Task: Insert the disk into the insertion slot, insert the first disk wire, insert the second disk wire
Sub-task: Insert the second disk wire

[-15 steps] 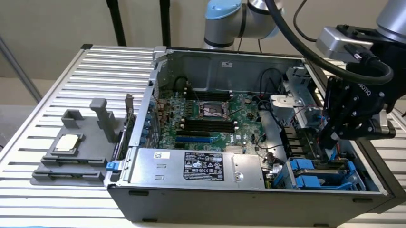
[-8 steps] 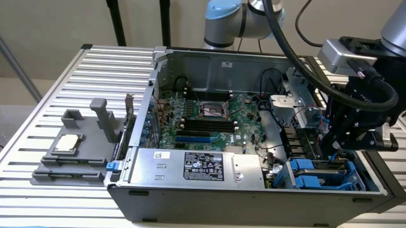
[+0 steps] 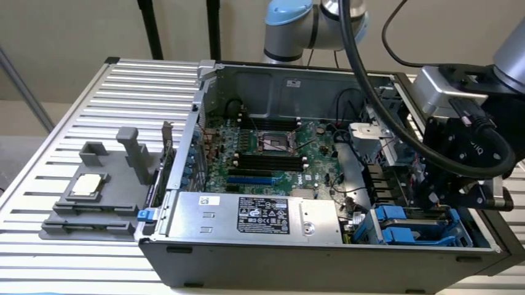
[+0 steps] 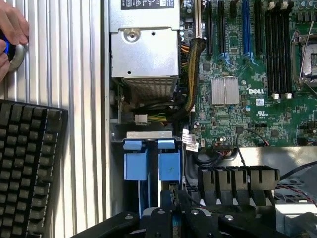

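1 open computer case lies on the slatted metal table, with its green motherboard facing up and the silver power-supply box along the near wall. At the corner toward the exterior view's right sits the insertion slot, a grey-blue cage with 2 bright blue clips showing on top. The disk appears to sit down inside that cage; I cannot make out its label or body, only blue plastic. The gripper hangs directly over the cage, close to the clips, and its jaws stand nearly closed. Judging by its kind, the drive is dense, stiff and shock-sensitive, with a smooth metal skin; the blue carrier frame at its edges offers the better hold. A hand rests beside a black keyboard on the table.
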{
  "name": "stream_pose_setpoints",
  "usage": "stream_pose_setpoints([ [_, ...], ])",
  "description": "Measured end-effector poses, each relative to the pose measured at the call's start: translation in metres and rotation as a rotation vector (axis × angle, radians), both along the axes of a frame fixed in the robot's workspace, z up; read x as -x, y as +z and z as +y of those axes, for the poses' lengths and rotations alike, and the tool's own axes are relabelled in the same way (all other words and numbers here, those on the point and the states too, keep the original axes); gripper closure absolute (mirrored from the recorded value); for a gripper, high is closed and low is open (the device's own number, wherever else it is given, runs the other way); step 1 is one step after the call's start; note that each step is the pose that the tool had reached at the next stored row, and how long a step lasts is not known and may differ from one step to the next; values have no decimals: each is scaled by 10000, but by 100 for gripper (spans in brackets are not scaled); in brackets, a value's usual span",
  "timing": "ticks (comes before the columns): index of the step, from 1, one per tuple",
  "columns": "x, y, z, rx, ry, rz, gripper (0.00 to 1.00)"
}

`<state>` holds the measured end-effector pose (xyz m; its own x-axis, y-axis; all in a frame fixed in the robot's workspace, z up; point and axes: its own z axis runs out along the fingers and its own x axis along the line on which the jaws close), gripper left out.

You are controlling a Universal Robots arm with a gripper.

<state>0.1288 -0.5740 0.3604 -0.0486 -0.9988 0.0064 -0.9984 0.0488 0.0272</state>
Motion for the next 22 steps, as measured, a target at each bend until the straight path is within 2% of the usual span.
stream_pose_setpoints([
  [4,10,-34,-46,-231,88,-84,84],
  [9,19,-74,-75,-514,196,-210,84],
  [13,25,-112,-93,-691,282,-289,84],
  [15,25,-139,-99,-753,307,-311,84],
  [22,25,-200,-102,-829,343,-402,84],
])
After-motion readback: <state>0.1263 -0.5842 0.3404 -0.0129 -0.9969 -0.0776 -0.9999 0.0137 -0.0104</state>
